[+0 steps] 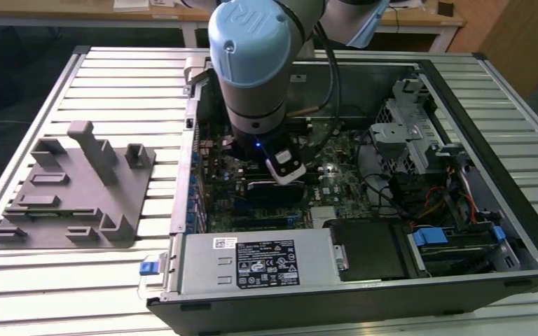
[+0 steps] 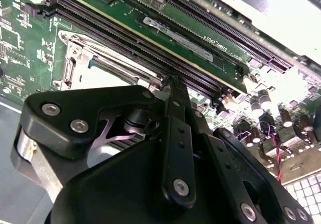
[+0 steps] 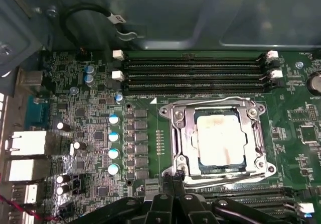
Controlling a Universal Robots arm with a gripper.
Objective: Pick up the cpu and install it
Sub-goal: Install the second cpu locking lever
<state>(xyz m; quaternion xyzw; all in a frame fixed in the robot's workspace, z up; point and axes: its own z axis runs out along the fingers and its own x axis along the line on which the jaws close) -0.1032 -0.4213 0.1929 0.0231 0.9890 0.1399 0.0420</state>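
First wrist view: the gripper [image 3: 175, 176] was seen nearest, its black fingers drawn together to a point at the socket frame's [image 3: 176, 133] edge, seemingly pinching nothing; beyond, the cpu [image 3: 218, 136] lay flat in the socket, silver top up; it was judged light, stiff and fragile beneath, best taken by its thin edges; room was limited by the frame and the memory slots [image 3: 193, 73] behind.
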